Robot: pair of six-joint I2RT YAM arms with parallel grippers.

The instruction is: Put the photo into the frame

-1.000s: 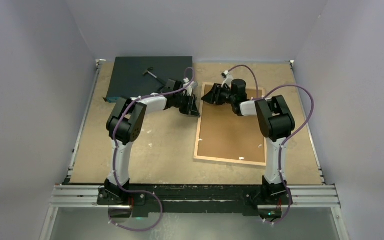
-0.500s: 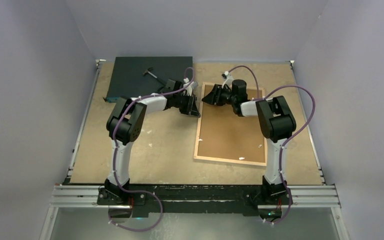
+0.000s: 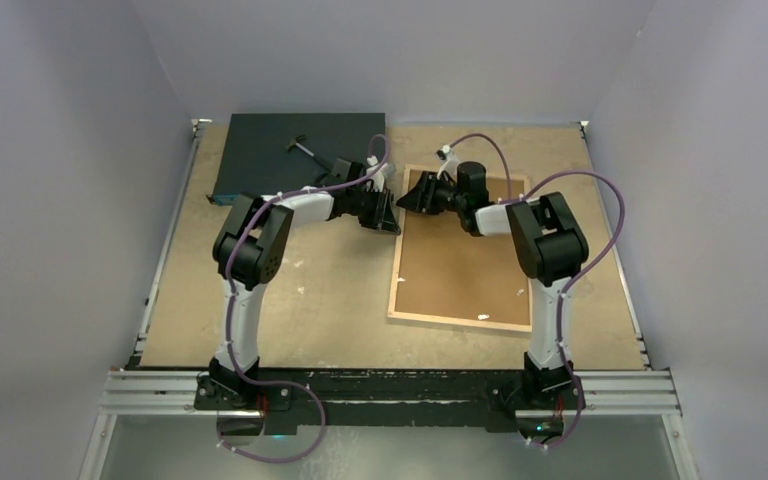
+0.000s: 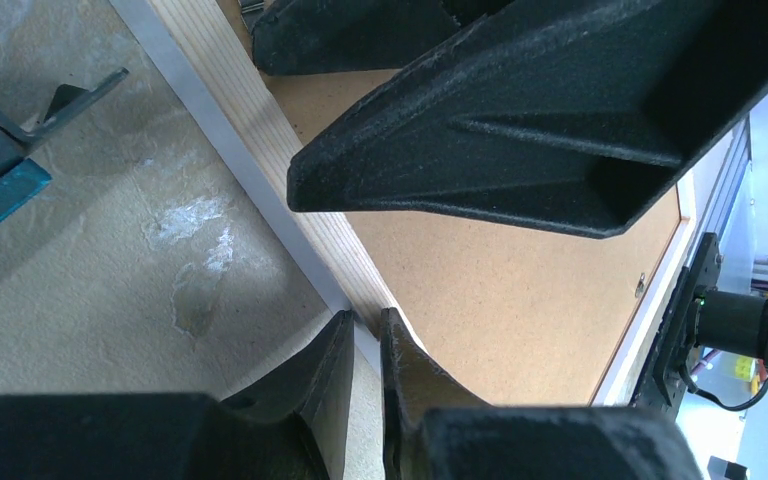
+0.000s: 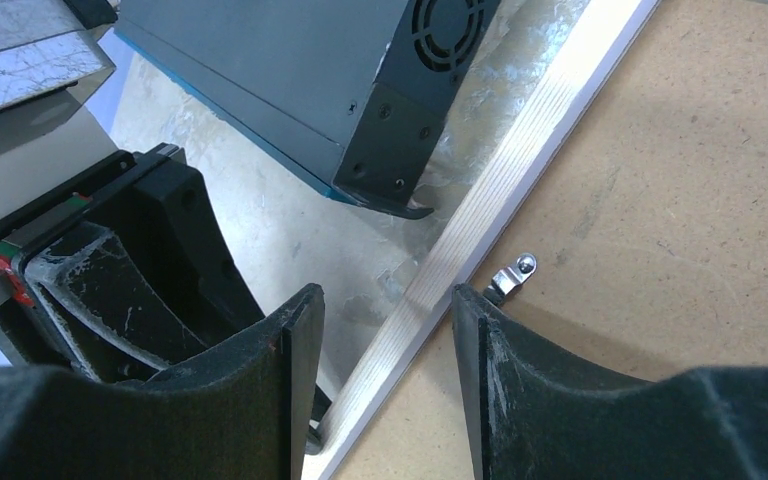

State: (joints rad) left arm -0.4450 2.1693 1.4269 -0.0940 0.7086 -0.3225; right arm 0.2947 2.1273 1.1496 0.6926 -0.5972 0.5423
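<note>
Pinching thin light-wood picture frame rail in narrow left gripper; straddling it with half-spread right gripper; crowded by dark flat vented box alongside.

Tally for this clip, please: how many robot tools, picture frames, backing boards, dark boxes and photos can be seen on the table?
Robot tools: 2, left tool and right tool
picture frame, lying face down: 1
brown backing board, set in it: 1
dark box: 1
photo: 0 in view
Total: 5
</note>
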